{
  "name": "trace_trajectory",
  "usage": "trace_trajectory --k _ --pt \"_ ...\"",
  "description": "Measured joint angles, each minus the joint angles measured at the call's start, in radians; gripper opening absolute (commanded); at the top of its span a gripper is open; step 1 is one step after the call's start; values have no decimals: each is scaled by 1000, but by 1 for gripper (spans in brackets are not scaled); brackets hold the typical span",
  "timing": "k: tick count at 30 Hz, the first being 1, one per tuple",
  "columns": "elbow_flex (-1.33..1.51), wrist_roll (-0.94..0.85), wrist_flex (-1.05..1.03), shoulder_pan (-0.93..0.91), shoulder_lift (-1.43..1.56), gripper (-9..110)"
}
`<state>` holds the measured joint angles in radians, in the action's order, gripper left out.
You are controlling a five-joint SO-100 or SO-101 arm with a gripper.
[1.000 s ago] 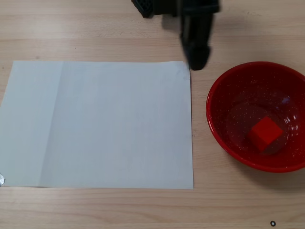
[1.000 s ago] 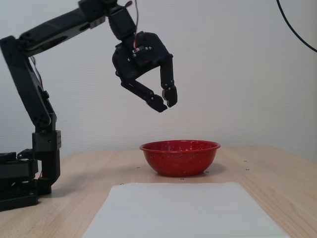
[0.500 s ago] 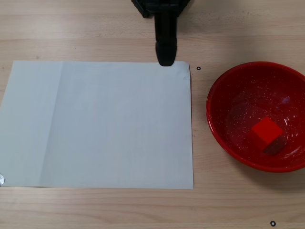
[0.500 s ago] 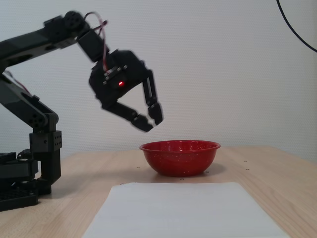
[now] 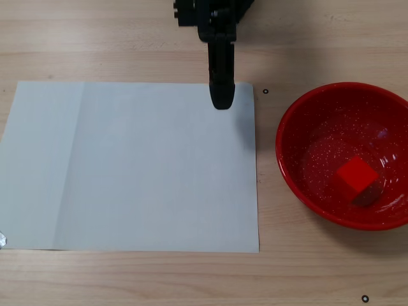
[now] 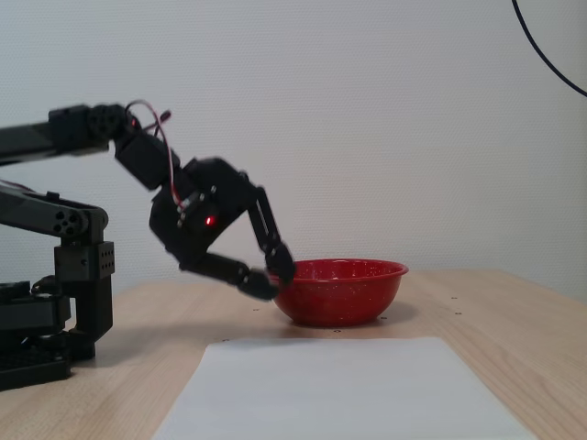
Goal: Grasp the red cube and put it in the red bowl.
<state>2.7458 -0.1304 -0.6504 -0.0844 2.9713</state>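
Observation:
The red cube (image 5: 356,175) lies inside the red bowl (image 5: 306,121) at the right of the top-down fixed view, a little right of the bowl's middle. In the side fixed view the red bowl (image 6: 339,298) stands on the table and its wall hides the cube. My gripper (image 5: 222,102) is left of the bowl, over the far edge of the white paper, and holds nothing. Seen from the side, the gripper (image 6: 275,280) hangs clear above the table, its tips together a little below rim height beside the bowl's left wall.
A white paper sheet (image 5: 127,166) covers the middle and left of the wooden table. The arm's base (image 6: 55,312) stands at the left in the side fixed view. Small black marks (image 5: 265,91) dot the wood.
The arm has swung left away from above the bowl and dropped from well above the rim to about rim height. The cube stays in the bowl.

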Motion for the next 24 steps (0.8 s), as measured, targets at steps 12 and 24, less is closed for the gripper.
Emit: trace_trajectory --k 12,24 --pt "331 14 169 12 207 0" --pt "353 34 114 -35 279 0"
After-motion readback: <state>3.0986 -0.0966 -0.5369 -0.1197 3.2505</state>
